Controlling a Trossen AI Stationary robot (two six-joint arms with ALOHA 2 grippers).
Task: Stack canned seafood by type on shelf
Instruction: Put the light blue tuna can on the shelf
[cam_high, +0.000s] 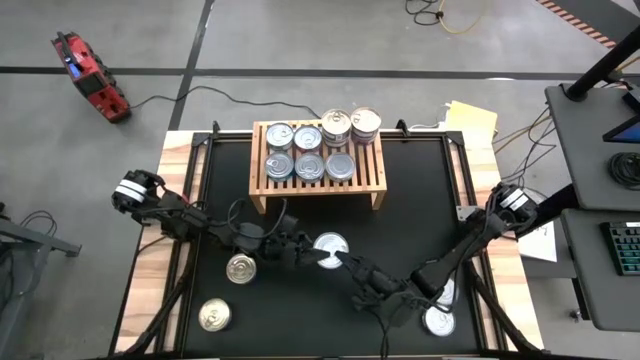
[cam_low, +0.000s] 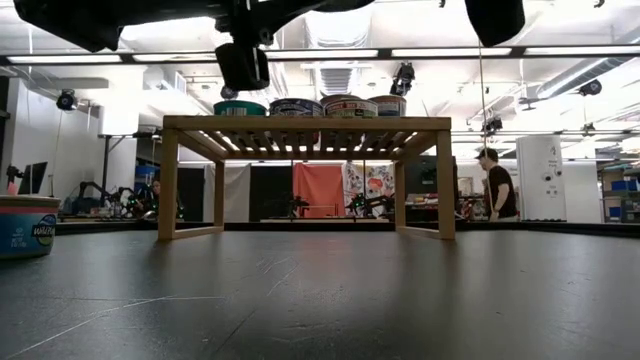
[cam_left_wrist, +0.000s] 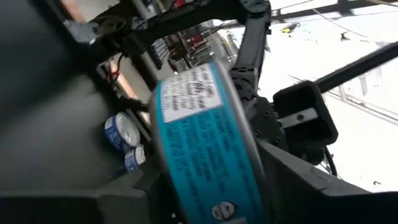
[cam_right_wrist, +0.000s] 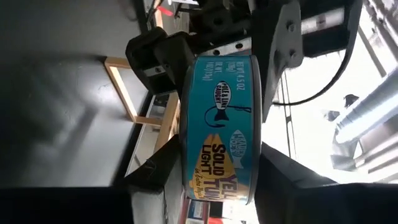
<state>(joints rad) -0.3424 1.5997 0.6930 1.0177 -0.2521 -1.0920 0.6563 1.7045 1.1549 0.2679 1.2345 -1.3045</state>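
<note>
1. We find the left gripper (cam_high: 300, 250) and the right gripper (cam_high: 345, 264) meeting at the lower centre of the high view, both on one teal tuna can (cam_high: 330, 249) held above the counter (cam_high: 400, 220).
2. Each wrist view shows that arm's own fingers pinching the can's sides, the other arm's fingers opposite; we judge this a hand-over between arms.
3. The shelf (cam_high: 377, 185) stands at upper centre, showing seven can tops, two at its upper right apparently stacked.
4. Loose cans remain: two at lower left (cam_high: 240, 268), others at lower right (cam_high: 438, 322) under the right arm.
5. We judge the hand-over serves reach; stacking is well advanced.
</note>
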